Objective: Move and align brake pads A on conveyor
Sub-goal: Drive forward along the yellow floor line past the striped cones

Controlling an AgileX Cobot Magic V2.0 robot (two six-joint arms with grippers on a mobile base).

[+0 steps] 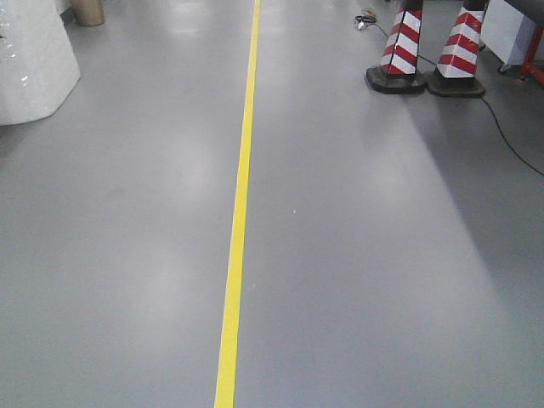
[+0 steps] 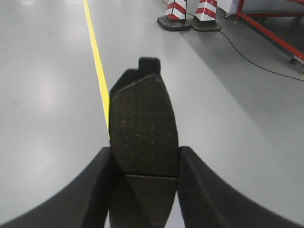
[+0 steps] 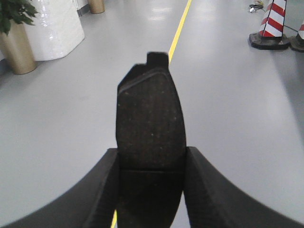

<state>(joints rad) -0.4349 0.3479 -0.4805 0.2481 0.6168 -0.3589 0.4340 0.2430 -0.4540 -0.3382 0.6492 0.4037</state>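
Black fingers [image 2: 90, 190] of the left gripper [image 2: 145, 166] are clamping a dark brake pad [image 2: 142, 128] by its long edges, the pad pointing away from the wrist with its groove lying between the fingertips. Likewise, the right gripper [image 3: 149, 164] is squeezing a second pad [image 3: 149, 118] the same way. Both pads are hanging above the grey floor [image 1: 365, 255], well apart from it. Beyond the pads, a yellow line [image 1: 240, 212] is running straight ahead. Farther off, right of the grippers, two striped cones [image 1: 399, 51] are standing side by side; far left, a white wrapped bundle [image 3: 52, 26] and a potted plant [image 3: 14, 38] are sitting.
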